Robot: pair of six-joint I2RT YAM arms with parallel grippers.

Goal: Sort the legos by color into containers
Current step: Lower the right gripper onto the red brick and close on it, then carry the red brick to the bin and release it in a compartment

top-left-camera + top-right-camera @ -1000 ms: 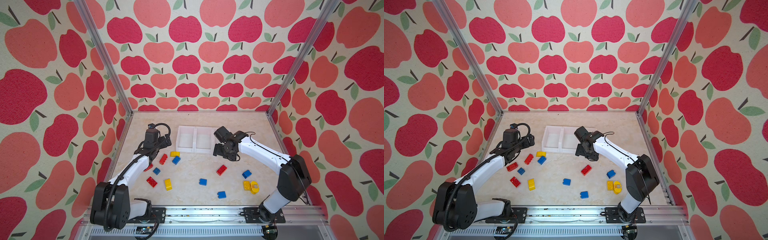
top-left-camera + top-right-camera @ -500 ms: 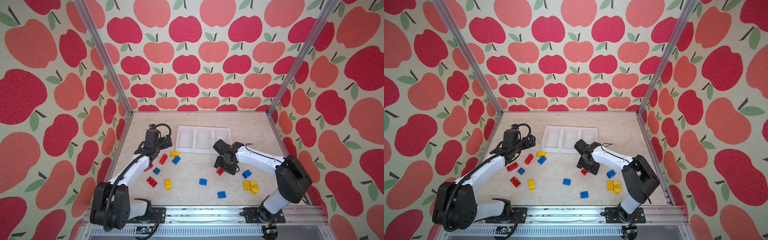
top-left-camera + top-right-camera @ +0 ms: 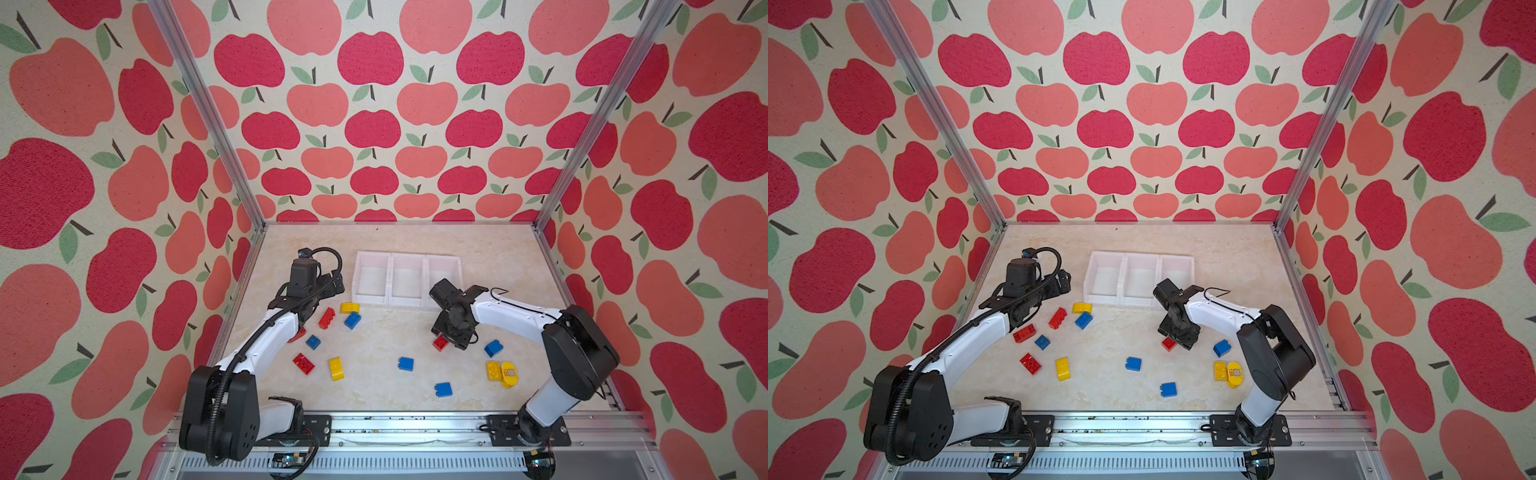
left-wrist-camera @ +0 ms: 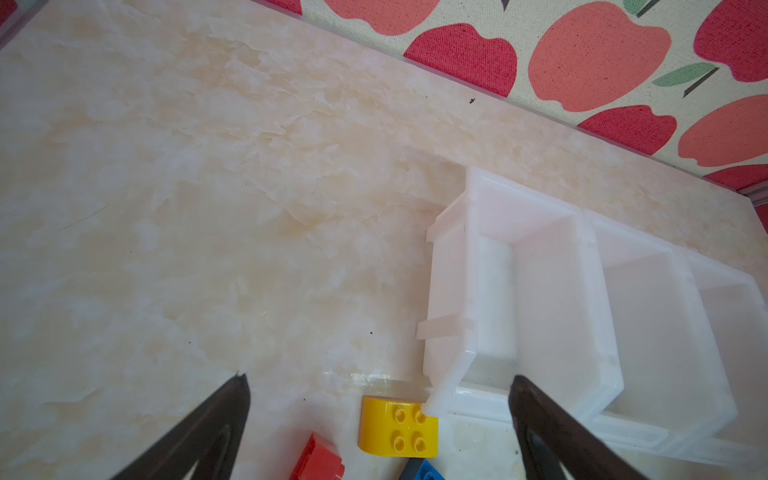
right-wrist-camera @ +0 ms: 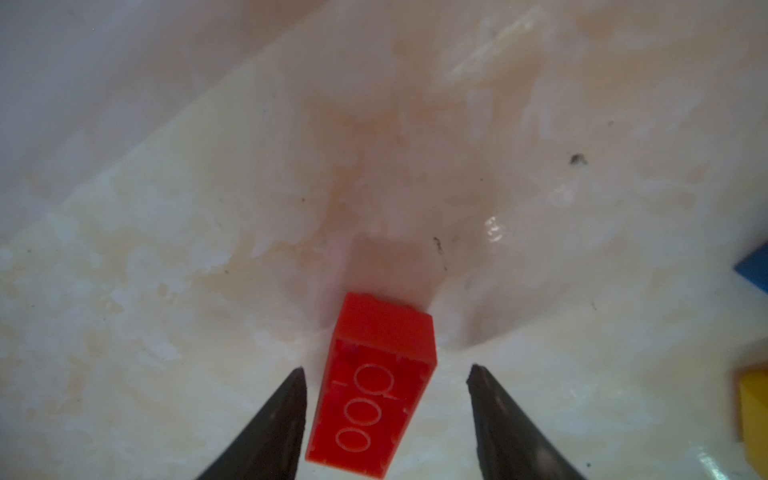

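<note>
Right end effector (image 5: 386, 372) lowered, three containers (image 3: 390, 276) empty

Bright, even top views, bowed at edges; right wrist view dimmer, shadowed counter (image 5: 390, 257) beyond the fingers (image 5: 270, 436).

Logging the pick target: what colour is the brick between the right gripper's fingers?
Red. The brick shows best in the right wrist view, between the open right gripper.
</note>
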